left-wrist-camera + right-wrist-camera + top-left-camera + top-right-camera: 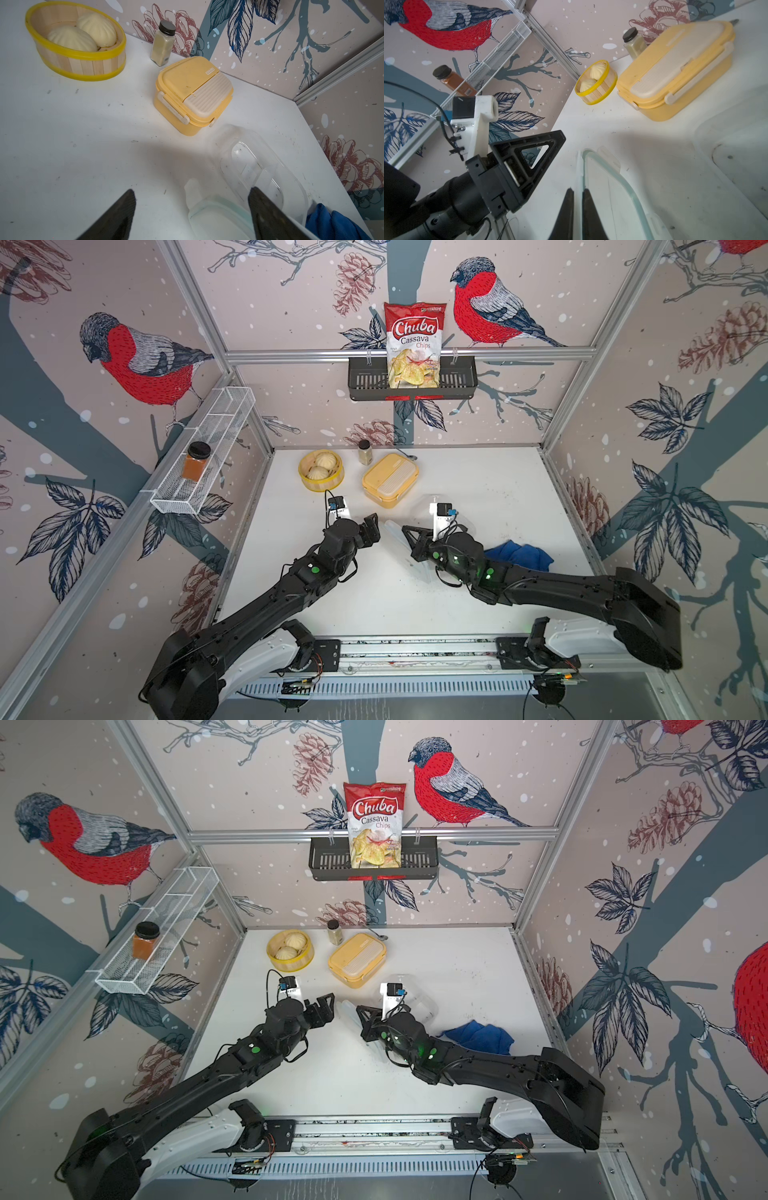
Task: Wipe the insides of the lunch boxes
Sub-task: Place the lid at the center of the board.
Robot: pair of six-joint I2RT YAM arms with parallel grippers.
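Bright, even light; soft shadows; edges warped.

Black arms (266, 605), white bases (257, 659), green lights (315, 570)

I'm seeing the yellow lunch box (390, 480) sitting closed and latched at the back. The clear box (259, 166) is lying open nearer me, its green-rimmed lid (612, 197) off, just beside it.

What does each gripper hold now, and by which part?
The right gripper pinches the clear lid by its rim. The left gripper is open, holding nothing.
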